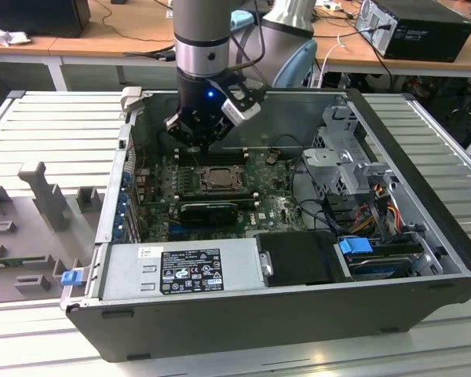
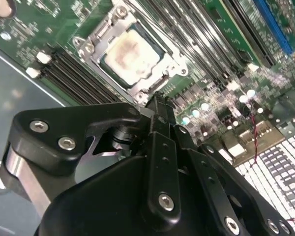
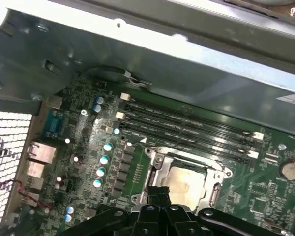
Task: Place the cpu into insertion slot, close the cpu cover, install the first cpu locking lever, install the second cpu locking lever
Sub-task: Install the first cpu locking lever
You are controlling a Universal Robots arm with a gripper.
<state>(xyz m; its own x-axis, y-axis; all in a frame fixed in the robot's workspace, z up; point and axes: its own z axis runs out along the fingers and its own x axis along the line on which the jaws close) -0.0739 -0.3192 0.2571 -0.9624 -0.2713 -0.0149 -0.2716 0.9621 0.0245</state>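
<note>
The cpu [image 1: 218,179] [image 2: 131,53] [image 3: 183,181], pale beige-silver, lies flat in the insertion slot [image 1: 198,183] on the green board. The cpu cover [image 2: 109,33] [image 3: 160,163], a silver frame plate, lies down around it, with the chip showing through its window. In the exterior view my gripper [image 1: 198,143] hangs just above the board over the far edge of the socket, by the memory slots. In both wrist views its black fingertips [image 2: 157,98] [image 3: 160,191] are pressed together at the socket's edge, with nothing between them.
Long black memory slots [image 3: 187,129] run beside the socket, near the grey case wall [image 3: 152,59]. A black graphics card [image 1: 209,212] sits in front of the socket. The power supply [image 1: 180,271], drive cage [image 1: 341,157] and loose cables [image 1: 377,208] crowd the rest of the case.
</note>
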